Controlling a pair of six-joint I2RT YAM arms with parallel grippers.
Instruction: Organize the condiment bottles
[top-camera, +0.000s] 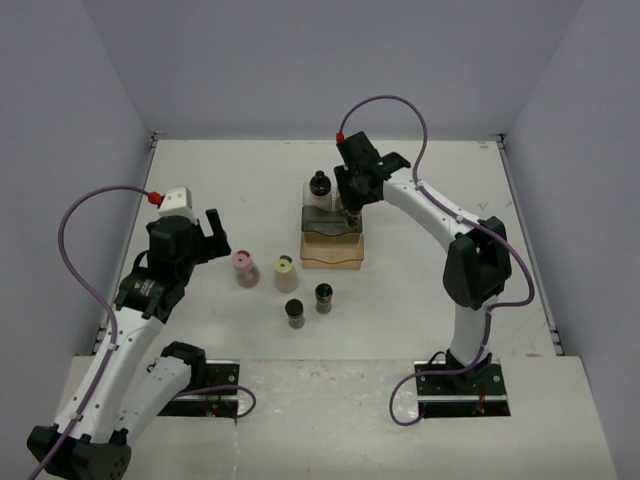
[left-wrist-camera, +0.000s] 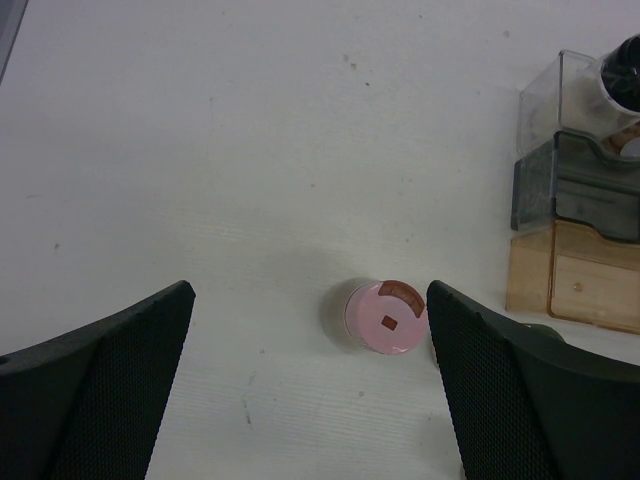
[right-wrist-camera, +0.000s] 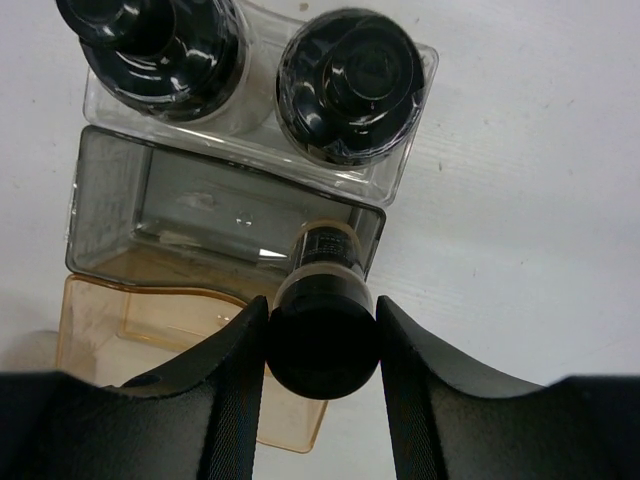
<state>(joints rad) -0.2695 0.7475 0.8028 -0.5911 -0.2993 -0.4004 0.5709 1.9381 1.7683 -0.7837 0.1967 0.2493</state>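
My right gripper (top-camera: 350, 207) is shut on a black-capped jar (right-wrist-camera: 322, 350), holding it upright over the right end of the rack's grey middle tier (right-wrist-camera: 110, 210). Two black-capped jars (right-wrist-camera: 150, 40) (right-wrist-camera: 350, 80) stand in the clear top tier. On the table stand a pink-capped jar (top-camera: 243, 265), a yellow-green-capped jar (top-camera: 285, 270) and two black-capped jars (top-camera: 294, 312) (top-camera: 324, 296). My left gripper (left-wrist-camera: 310, 297) is open and empty above the table, with the pink-capped jar (left-wrist-camera: 385, 317) just inside its right finger.
The stepped rack (top-camera: 332, 245) stands mid-table with its tan lowest tier (right-wrist-camera: 100, 310) empty and nearest the loose jars. It also shows at the right edge of the left wrist view (left-wrist-camera: 575, 270). Grey walls close in the table on three sides.
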